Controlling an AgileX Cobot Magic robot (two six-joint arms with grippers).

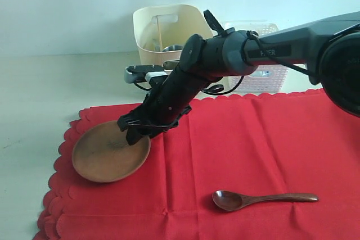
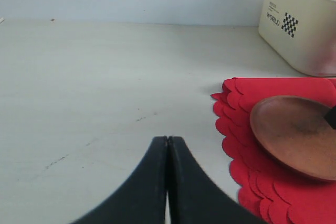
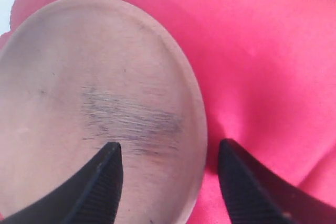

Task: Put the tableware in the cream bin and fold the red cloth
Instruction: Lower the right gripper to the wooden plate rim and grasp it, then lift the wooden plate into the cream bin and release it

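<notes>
The brown round plate (image 1: pixel 109 151) lies on the left part of the red cloth (image 1: pixel 236 150). My right gripper (image 1: pixel 132 130) reaches across to it and stands open over its near rim. In the right wrist view one finger is over the plate (image 3: pixel 100 87), the other over the cloth (image 3: pixel 273 77), with the rim between them. A dark wooden spoon (image 1: pixel 259 199) lies on the cloth at the front right. The cream bin (image 1: pixel 163 32) stands behind the cloth with something shiny inside. My left gripper (image 2: pixel 168 140) is shut and empty, over the bare table left of the plate (image 2: pixel 294 132).
A white lattice basket (image 1: pixel 261 71) stands to the right of the cream bin, behind the right arm. The pale table (image 1: pixel 39 99) runs left of the cloth. The cloth's scalloped edge (image 2: pixel 226 124) lies close to the left gripper.
</notes>
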